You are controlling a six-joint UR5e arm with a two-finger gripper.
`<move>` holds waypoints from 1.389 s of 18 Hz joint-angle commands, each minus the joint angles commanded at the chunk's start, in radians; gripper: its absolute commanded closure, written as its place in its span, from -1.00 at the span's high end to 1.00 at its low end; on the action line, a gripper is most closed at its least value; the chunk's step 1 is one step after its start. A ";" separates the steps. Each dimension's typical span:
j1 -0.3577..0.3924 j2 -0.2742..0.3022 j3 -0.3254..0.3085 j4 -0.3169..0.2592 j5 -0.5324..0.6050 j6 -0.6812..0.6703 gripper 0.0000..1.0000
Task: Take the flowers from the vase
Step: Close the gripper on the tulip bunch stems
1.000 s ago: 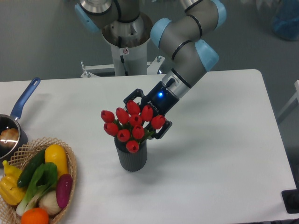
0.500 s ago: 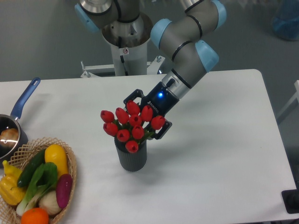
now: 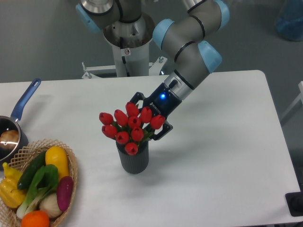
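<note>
Since a second ago the tulip heads have shifted slightly up and to the left, and the jaws have drawn a little closer around them; vase and all else unmoved.

Jaws: the gripper (image 3: 147, 118) reaches in from upper right at a slant, one dark finger showing behind the topmost bud, the other below the right-hand bud. They bracket the bunch just under the heads. Still closing on the stems, by my reading, since the heads shifted with them, though the contact itself is hidden behind the buds.

Flowers (image 3: 130, 126): red buds in a tight cluster, stems down inside the vase (image 3: 133, 160), not yet clear of the mouth. Lowest bud sits right at the rim. A grip high on the stems makes sense: the stems there are the only part clear of the vase.

Vase: dark, ribbed, upright on the white bench (image 3: 222, 151), standing where it was. Judged step: closing the grip before the lift. Risk is the vase riding up or tipping if stems bind.

Outward: wicker basket (image 3: 71, 165) of vegetables at lower left, well apart; blue-handled saucepan (image 3: 21, 106) at the left edge.
</note>
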 joint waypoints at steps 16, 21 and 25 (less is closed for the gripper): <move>0.005 0.000 0.000 -0.002 -0.005 -0.003 -0.35; 0.006 0.000 0.002 -0.002 -0.018 0.000 -0.36; 0.011 0.000 0.002 -0.002 -0.054 0.000 -0.36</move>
